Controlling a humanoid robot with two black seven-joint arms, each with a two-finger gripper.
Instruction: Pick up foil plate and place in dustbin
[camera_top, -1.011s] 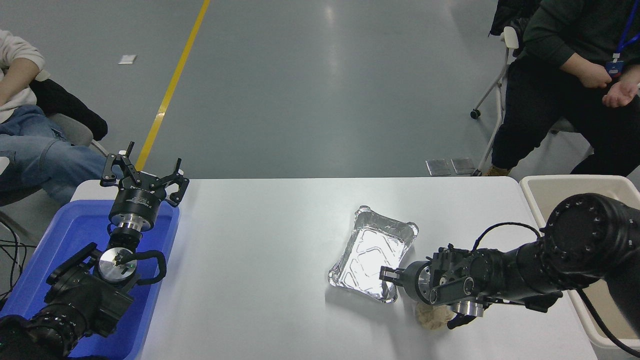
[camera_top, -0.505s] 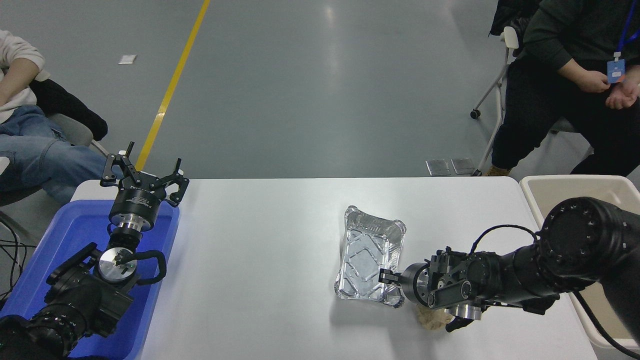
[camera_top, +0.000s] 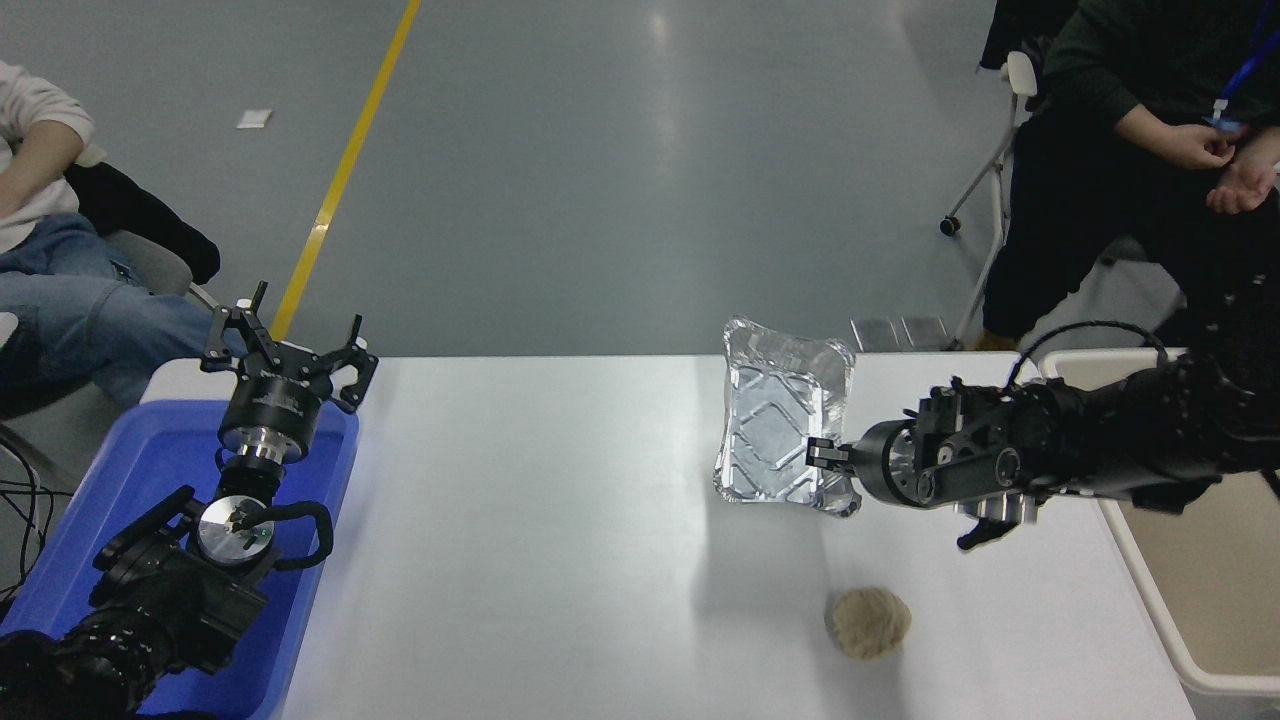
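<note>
The shiny silver foil plate (camera_top: 778, 420) hangs in the air above the white table (camera_top: 560, 520), tipped up so its embossed base faces the camera. My right gripper (camera_top: 822, 455) is shut on its right rim and holds it up, left of the dustbin. The cream-beige dustbin (camera_top: 1190, 560) stands at the table's right edge, partly hidden behind my right arm. My left gripper (camera_top: 290, 345) is parked at the lower left over the blue tray, fingers spread open and empty.
A crumpled tan paper ball (camera_top: 868, 623) lies on the table below the held plate. A blue plastic tray (camera_top: 130, 480) sits at the left edge. One person sits at the far left (camera_top: 50, 250), another at the far right (camera_top: 1150, 150) beside a wheeled chair.
My right gripper has lifted the foil plate off the table and carried it up and to the right, tipping it upright. The paper ball is now uncovered. The left arm has not moved.
</note>
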